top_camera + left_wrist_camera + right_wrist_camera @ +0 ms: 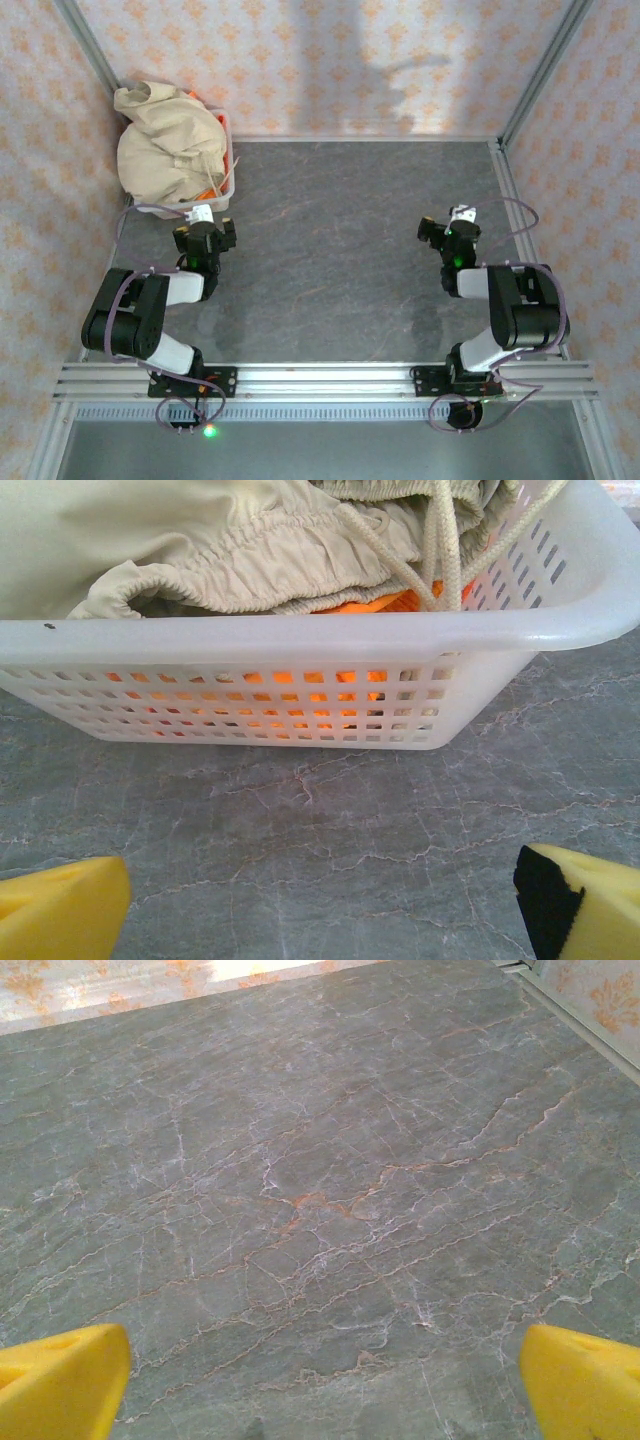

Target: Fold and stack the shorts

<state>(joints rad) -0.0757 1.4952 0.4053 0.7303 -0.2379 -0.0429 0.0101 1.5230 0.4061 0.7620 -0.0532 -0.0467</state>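
Beige shorts (168,145) with a drawstring lie heaped in a white mesh basket (226,190) at the back left of the table. Up close, the beige shorts (200,540) cover orange shorts (375,604), whose colour glows through the basket (300,645) wall holes. My left gripper (204,222) sits just in front of the basket, open, with bare table between its yellow fingertips (60,910). On the right side, my right gripper (452,228) is open over bare table, nothing between its yellow fingertips (580,1385).
The grey marble-pattern table (340,230) stretches between the two arms. Patterned walls and aluminium posts enclose the back and sides. An aluminium rail (320,380) with the arm bases runs along the near edge.
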